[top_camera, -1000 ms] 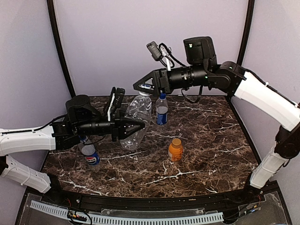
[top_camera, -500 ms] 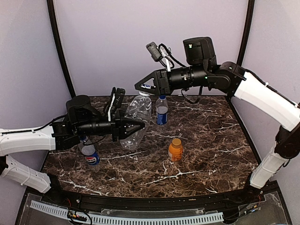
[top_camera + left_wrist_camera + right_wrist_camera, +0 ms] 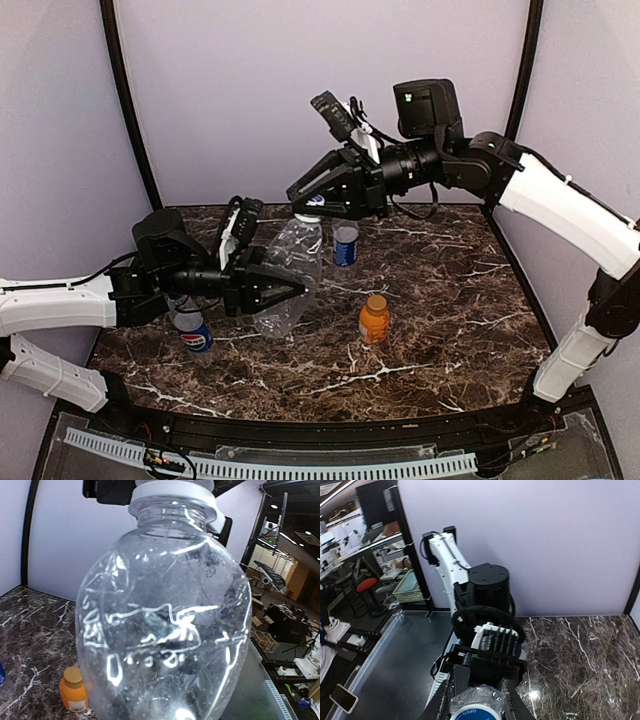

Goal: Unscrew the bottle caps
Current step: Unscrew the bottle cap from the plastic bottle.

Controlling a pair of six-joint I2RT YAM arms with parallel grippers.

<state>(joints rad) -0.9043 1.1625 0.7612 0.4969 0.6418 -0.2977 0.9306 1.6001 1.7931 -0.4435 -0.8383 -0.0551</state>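
Note:
My left gripper [image 3: 293, 283] is shut on the body of the clear unlabelled bottle [image 3: 290, 265] and holds it tilted above the table. The bottle fills the left wrist view [image 3: 165, 620] and hides my fingers there. My right gripper [image 3: 308, 200] reaches in from the right, nearly level, and is shut on the bottle's white cap [image 3: 309, 214]. In the right wrist view the cap [image 3: 475, 711] sits between the two fingers [image 3: 438, 706]. In the left wrist view the cap [image 3: 172, 489] sits on the neck.
A Pepsi bottle [image 3: 192, 330] stands under my left arm, its cap hidden. A blue-labelled bottle [image 3: 346, 245] stands at the back behind the right gripper. The short orange bottle [image 3: 374, 320] stands mid-table and also shows in the left wrist view [image 3: 74, 690].
My right wrist has rolled with the cap in its fingers. My left gripper and the clear bottle have shifted slightly.

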